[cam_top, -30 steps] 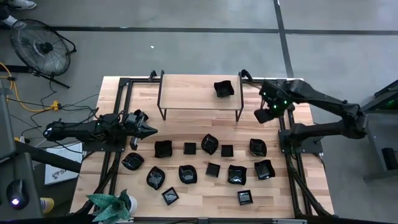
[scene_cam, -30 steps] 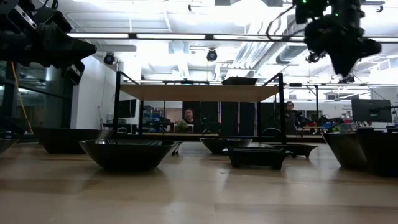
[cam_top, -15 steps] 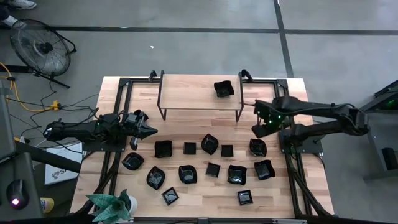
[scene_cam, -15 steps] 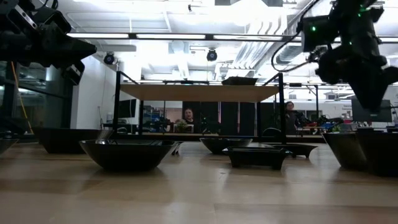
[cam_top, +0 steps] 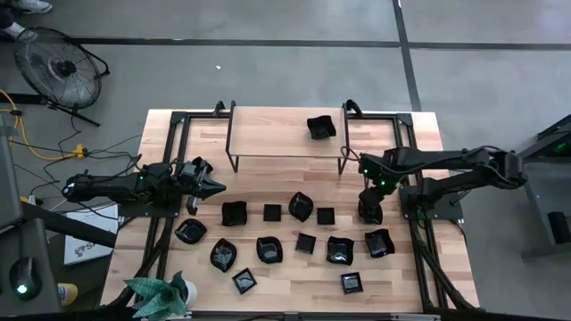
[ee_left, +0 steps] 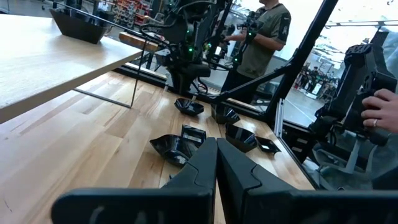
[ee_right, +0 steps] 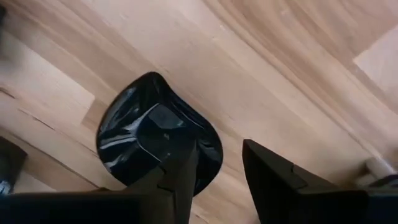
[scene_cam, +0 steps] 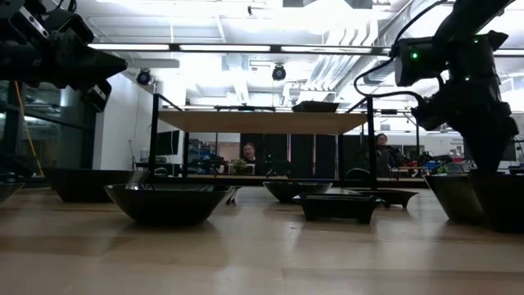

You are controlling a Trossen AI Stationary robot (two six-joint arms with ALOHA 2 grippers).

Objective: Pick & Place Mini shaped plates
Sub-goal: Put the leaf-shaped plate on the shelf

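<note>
Right claw (ee_right: 214,165) parted astride a leaf-like plate's (ee_right: 155,140) rim, apparently not gripping, left claw (ee_left: 216,163) closed

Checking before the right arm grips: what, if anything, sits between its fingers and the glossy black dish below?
Nothing visible. The right gripper hangs open directly over the glossy black leaf-shaped dish, one finger overlapping its rim, bare wooden table around.
</note>
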